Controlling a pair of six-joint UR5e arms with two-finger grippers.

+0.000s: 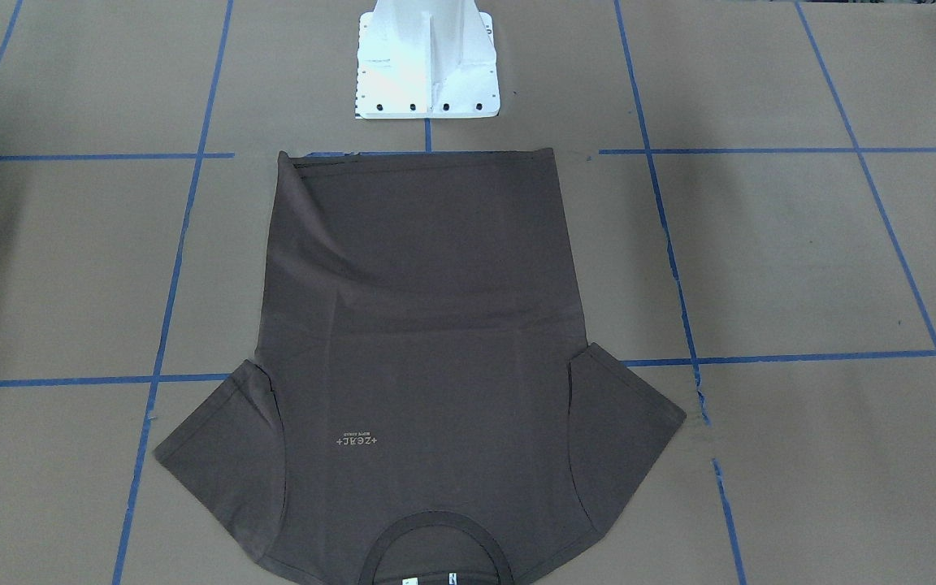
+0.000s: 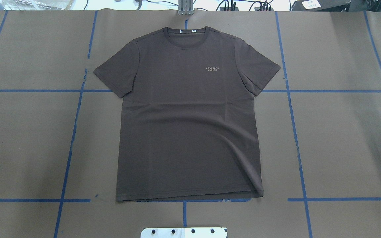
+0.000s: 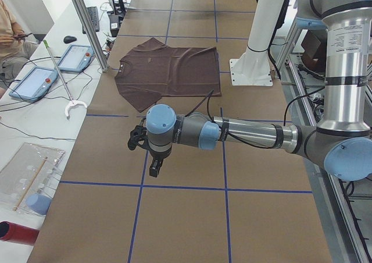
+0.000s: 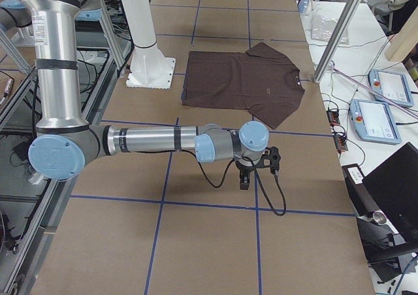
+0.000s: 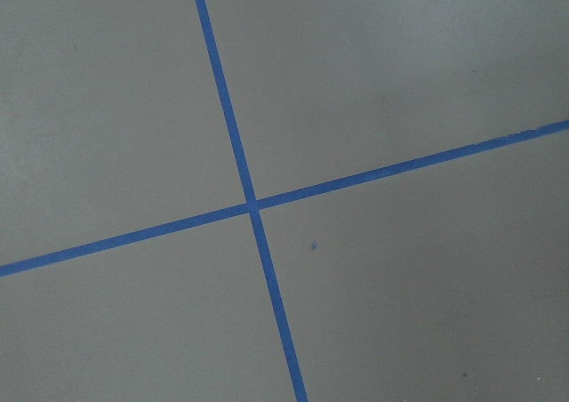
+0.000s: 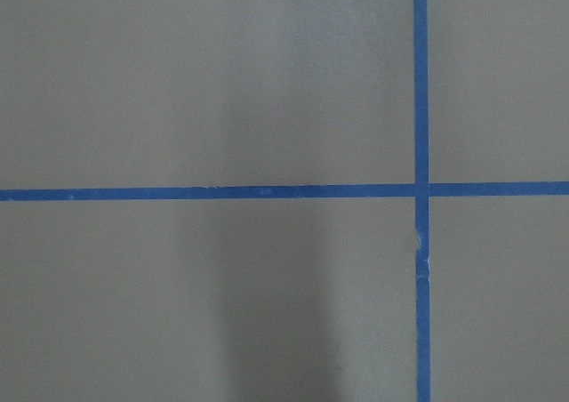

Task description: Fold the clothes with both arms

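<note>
The dark brown T-shirt (image 2: 187, 125) lies flat and face up in the middle of the table, with its collar far from the robot base, its sleeves spread and its hem near the base. It also shows in the front-facing view (image 1: 419, 325) and in both side views (image 3: 168, 71) (image 4: 241, 79). My left gripper (image 3: 154, 169) hangs over bare table well off to the shirt's left side. My right gripper (image 4: 245, 181) hangs over bare table well off to its right side. I cannot tell whether either is open or shut. Both wrist views show only brown paper and blue tape.
The white base block (image 1: 427, 65) stands just behind the hem. Blue tape lines (image 2: 74, 132) grid the brown table cover. Beyond the collar edge stand metal poles (image 3: 87, 24), tablets (image 3: 72, 56) and cables. A person (image 3: 9, 36) sits there.
</note>
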